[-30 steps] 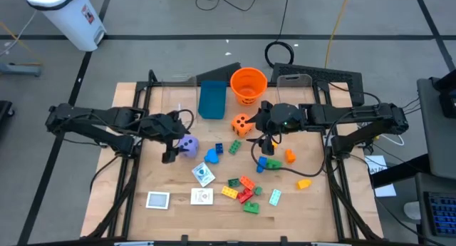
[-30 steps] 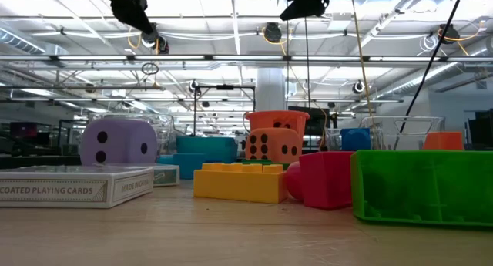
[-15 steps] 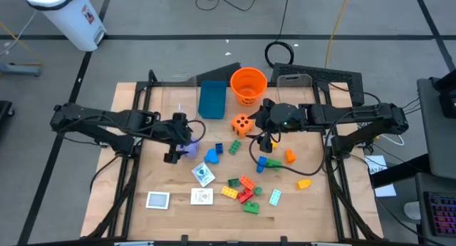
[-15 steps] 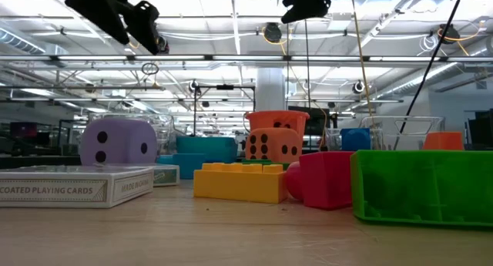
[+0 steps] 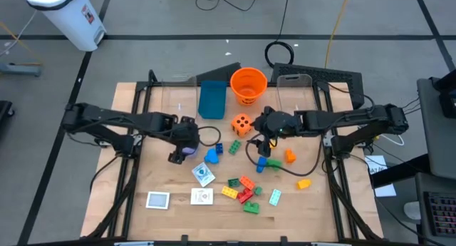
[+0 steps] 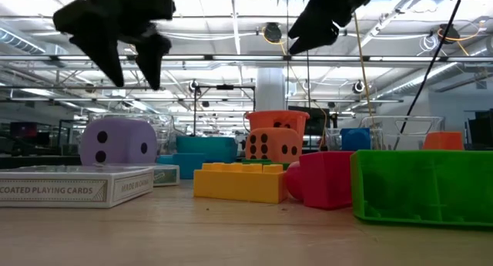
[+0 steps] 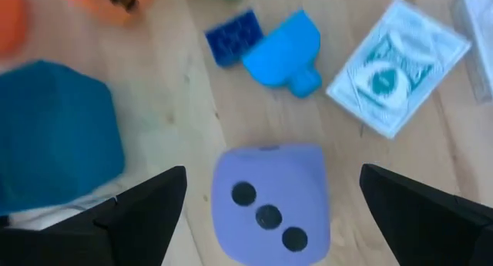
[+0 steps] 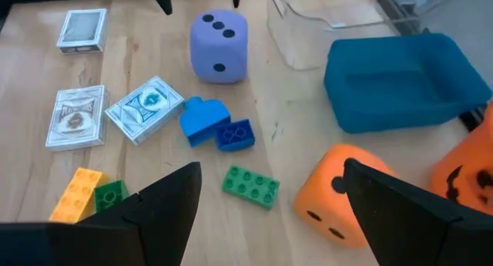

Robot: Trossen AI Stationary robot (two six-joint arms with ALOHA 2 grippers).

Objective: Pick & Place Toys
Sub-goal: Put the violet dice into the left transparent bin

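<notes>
Left gripper (image 7: 269, 212), jaws spread wide, straddles the purple die (image 7: 268, 203) at lower centre of the left wrist view; looks light, probably squashy, smooth-faced, so pinch opposite flat sides mid-height; right gripper (image 5: 265, 140) open near frame centre.

Orange bucket (image 5: 249, 85) with a dark jack-o'-lantern face, standing at the far edge of the wooden table (image 5: 164, 178). Teal box (image 5: 211, 99) lying just left of the bucket; a clear bin (image 8: 327, 19) is seen beside it. A white cylindrical bin (image 5: 68, 14) is placed on the grey floor, far left. Black coiled cable (image 5: 281, 52) is shown beyond the table.
</notes>
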